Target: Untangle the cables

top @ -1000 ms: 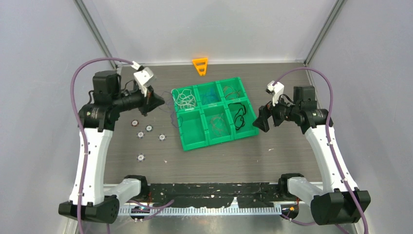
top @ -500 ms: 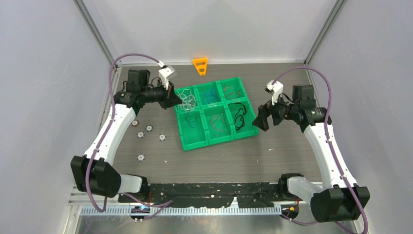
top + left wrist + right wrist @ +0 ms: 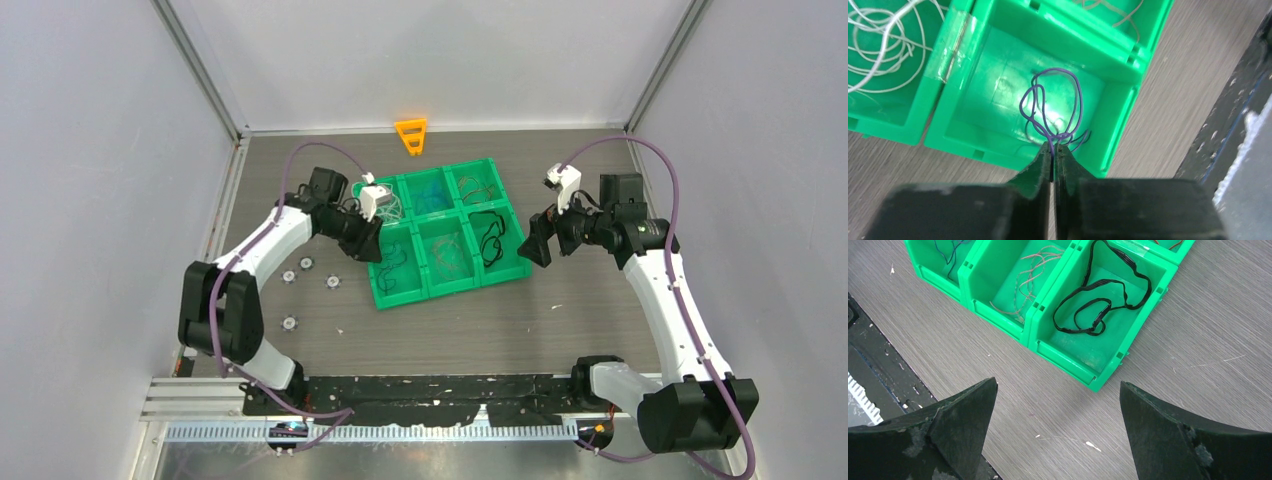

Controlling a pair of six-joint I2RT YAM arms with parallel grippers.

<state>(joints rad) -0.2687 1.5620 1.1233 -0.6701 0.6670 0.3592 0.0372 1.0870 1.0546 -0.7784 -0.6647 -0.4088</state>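
Observation:
A green tray (image 3: 450, 289) of six compartments holds the cables, one colour to each. My left gripper (image 3: 378, 245) hangs over the front-left compartment. In the left wrist view its jaws (image 3: 1054, 146) stand almost together, pinching the purple cable (image 3: 1080, 102), whose loops hang down into that compartment (image 3: 998, 85). The white cable (image 3: 895, 30) lies in the compartment behind it. My right gripper (image 3: 533, 250) is off the tray's right side, high over bare table, wide open (image 3: 1058, 385) with nothing between the fingers. The black cable (image 3: 1074, 295) lies coiled in the nearest compartment ahead of it.
Several small silver discs (image 3: 305, 263) lie on the table left of the tray. An orange triangular piece (image 3: 411, 134) stands at the back wall. A black strip (image 3: 440, 385) runs along the near edge between the arm bases.
My left arm has swung right from beside the tray to over its front-left compartment, carrying the purple cable. The right arm has stayed put.

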